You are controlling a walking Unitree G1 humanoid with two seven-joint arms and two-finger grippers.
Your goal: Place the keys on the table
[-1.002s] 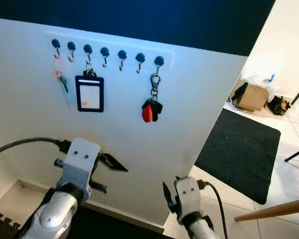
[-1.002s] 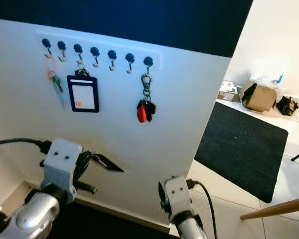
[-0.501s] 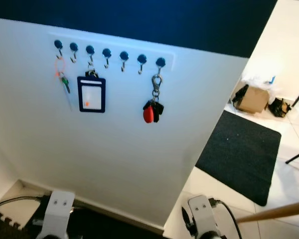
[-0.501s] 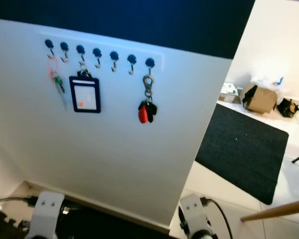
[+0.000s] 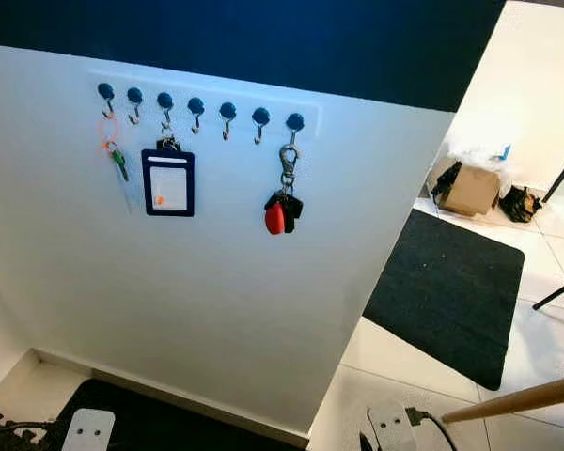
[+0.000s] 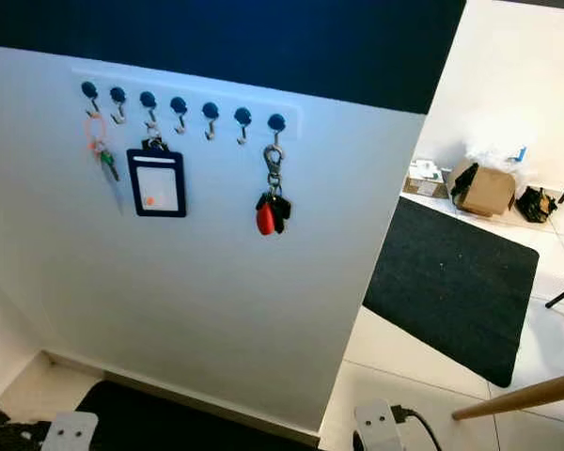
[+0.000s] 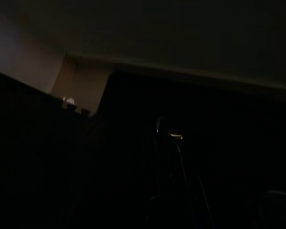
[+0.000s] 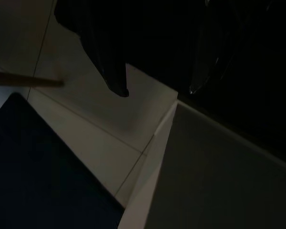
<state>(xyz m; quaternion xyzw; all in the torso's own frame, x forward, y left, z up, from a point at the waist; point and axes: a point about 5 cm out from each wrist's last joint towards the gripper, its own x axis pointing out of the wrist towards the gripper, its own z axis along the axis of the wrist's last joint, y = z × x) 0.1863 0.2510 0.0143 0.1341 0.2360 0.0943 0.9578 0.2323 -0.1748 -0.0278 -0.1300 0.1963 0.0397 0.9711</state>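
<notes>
— Seven hooks on that hook rail (image 5: 197, 99), and where are the keys?

— Hanging off the rightmost hook: the keys (image 5: 282, 209), long axis straight down, red fob lowest.

— Which arm's closer?

— The right gripper (image 8: 148, 71), I'd guess, low beneath the rail, fingers apart, holding nothing. The left hangs idle; can't tell its jaws.

White wrist housings (image 5: 87, 430) with paired screw holes – black cable (image 5: 430, 429) off right one; fingers (image 8: 107, 57) black.
</notes>
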